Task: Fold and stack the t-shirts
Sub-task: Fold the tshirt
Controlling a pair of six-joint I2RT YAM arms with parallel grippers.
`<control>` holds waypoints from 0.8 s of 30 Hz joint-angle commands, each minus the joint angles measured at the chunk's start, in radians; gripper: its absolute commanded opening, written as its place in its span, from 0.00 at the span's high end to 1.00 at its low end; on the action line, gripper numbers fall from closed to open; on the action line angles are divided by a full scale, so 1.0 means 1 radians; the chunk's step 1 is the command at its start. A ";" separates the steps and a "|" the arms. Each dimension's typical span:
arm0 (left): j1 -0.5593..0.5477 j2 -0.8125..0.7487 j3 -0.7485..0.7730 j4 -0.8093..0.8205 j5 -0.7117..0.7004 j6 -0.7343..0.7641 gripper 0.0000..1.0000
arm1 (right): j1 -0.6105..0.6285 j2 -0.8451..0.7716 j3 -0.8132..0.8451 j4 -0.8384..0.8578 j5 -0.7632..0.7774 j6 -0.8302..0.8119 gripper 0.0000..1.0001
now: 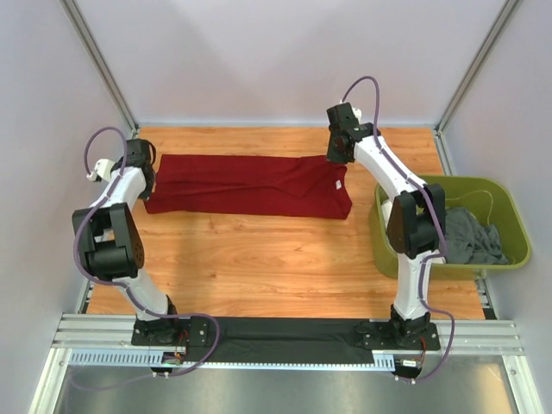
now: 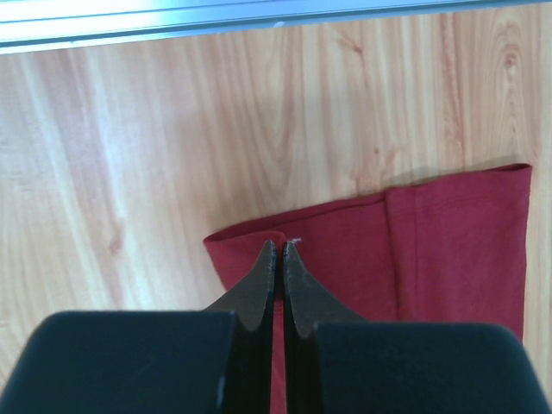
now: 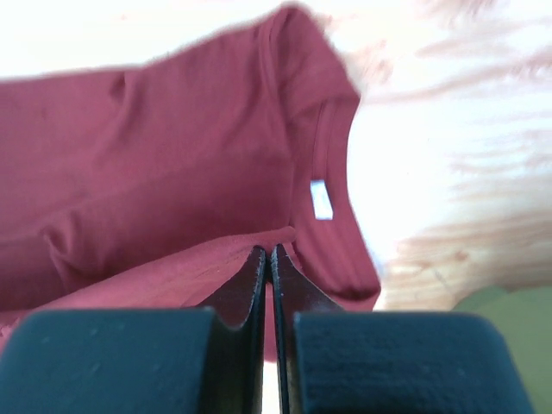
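Note:
The dark red t-shirt (image 1: 250, 185) lies stretched left to right across the far part of the table. Its white neck label (image 1: 338, 184) is near its right end and also shows in the right wrist view (image 3: 321, 200). My left gripper (image 1: 145, 172) is shut on the shirt's left edge (image 2: 345, 250), low over the wood. My right gripper (image 1: 339, 157) is shut on a raised fold of the red cloth (image 3: 172, 267) near the collar. The dark grey t-shirt (image 1: 470, 237) lies crumpled in the tub. The white t-shirt is in the tub too, partly hidden by my right arm.
The olive-green plastic tub (image 1: 509, 216) stands at the right edge of the table, beside the right arm. A metal rail (image 2: 216, 21) runs along the table's left edge, close to the left gripper. A black strip (image 1: 285, 338) lies between the arm bases.

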 commanded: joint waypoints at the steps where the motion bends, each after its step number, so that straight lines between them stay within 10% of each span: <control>1: -0.016 0.042 0.089 -0.020 -0.081 -0.007 1.00 | -0.013 0.037 0.098 0.044 0.004 -0.045 1.00; 24: -0.087 0.377 0.454 -0.090 -0.154 0.060 1.00 | -0.079 0.239 0.298 0.017 -0.034 -0.040 1.00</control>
